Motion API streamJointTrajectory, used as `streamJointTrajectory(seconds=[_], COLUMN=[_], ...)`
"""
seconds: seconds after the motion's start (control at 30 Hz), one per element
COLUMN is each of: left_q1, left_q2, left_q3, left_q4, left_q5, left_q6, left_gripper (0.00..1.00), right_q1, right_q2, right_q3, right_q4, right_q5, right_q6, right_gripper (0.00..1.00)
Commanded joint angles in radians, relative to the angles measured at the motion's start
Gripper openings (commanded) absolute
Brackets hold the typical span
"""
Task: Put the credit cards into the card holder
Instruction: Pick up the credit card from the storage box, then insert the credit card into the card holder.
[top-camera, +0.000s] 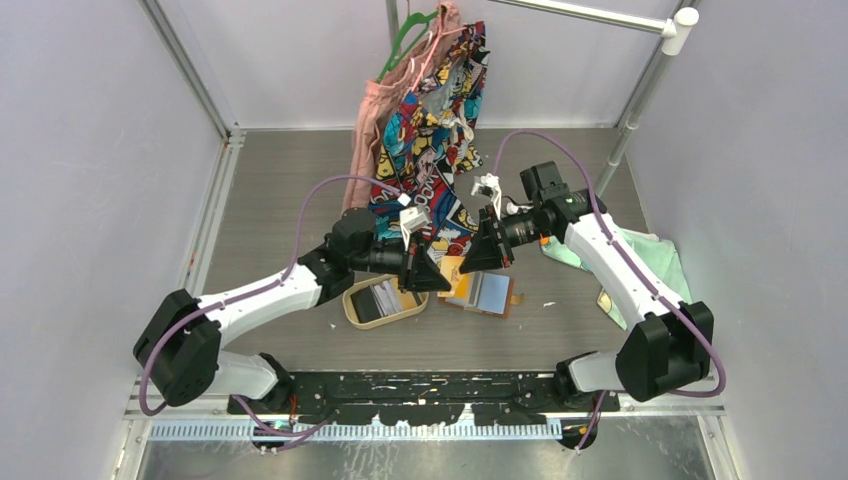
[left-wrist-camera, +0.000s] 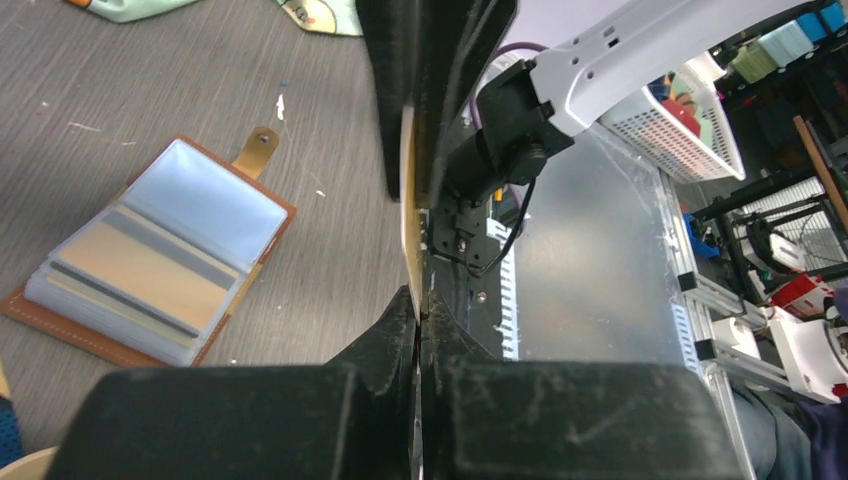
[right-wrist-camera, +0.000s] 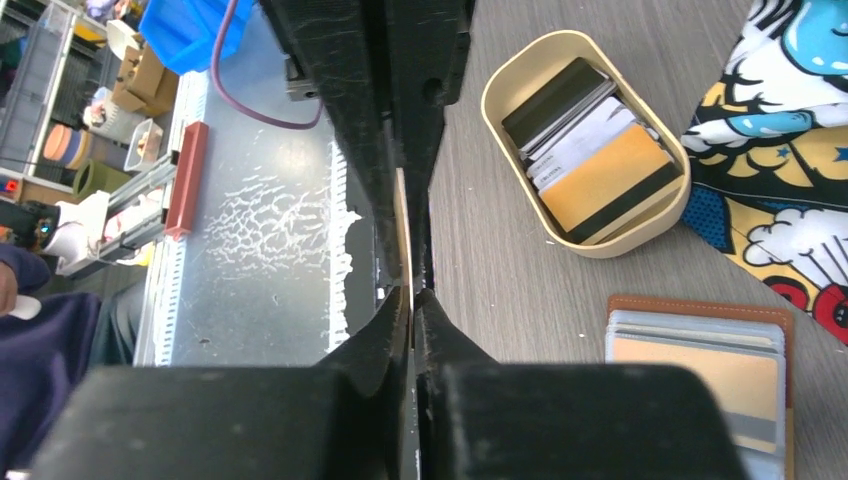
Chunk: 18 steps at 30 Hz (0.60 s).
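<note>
A yellow credit card (left-wrist-camera: 408, 200) hangs edge-on above the table between both grippers. My left gripper (left-wrist-camera: 422, 300) is shut on one end of it. My right gripper (right-wrist-camera: 412, 292) has its jaws close around the other end (right-wrist-camera: 402, 220), with a thin slit beside the card, so I cannot tell if they pinch it. The tan card holder (top-camera: 485, 292) lies open on the table just below them, its clear slots (left-wrist-camera: 150, 250) facing up. More credit cards lie in the oval tray (right-wrist-camera: 500, 90): black (right-wrist-camera: 555, 95), white (right-wrist-camera: 585, 140) and yellow (right-wrist-camera: 605, 175).
Patterned clothes (top-camera: 430, 100) hang from a pink hanger behind the grippers and drape onto the table. A light green cloth (top-camera: 650, 255) lies under the right arm. A metal rail (top-camera: 600, 15) crosses the top right.
</note>
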Motion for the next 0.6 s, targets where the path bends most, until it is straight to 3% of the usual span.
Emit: streamJointTrajectory(seconds=[0.0, 0.07, 0.17, 0.23, 0.4, 0.57], left_q1=[0.003, 0.008, 0.027, 0.038, 0.039, -0.034], left_q2=[0.004, 0.001, -0.042, -0.085, -0.085, 0.000], left_q3=[0.063, 0.071, 0.053, 0.008, -0.047, -0.070], left_q4=[-0.038, -0.057, -0.124, -0.127, -0.105, -0.012], left_q5=[0.062, 0.032, -0.158, -0.258, -0.385, -0.494], left_q6=[0.041, 0.040, 0.021, 0.005, -0.063, -0.113], left_gripper=[0.00, 0.05, 0.35, 0.44, 0.49, 0.49], right_q1=[0.003, 0.002, -0.007, -0.033, -0.209, -0.262], right_q2=[-0.035, -0.037, -0.048, -0.062, -0.090, -0.072], right_q3=[0.045, 0.043, 0.013, -0.037, -0.229, -0.325], right_q4=[-0.012, -0.019, -0.005, 0.076, 0.417, 0.452], right_q5=[-0.007, -0.012, 0.012, 0.072, 0.253, 0.357], right_q6=[-0.056, -0.058, -0.015, 0.079, 0.520, 0.636], right_gripper=[0.02, 0.01, 0.01, 0.01, 0.01, 0.01])
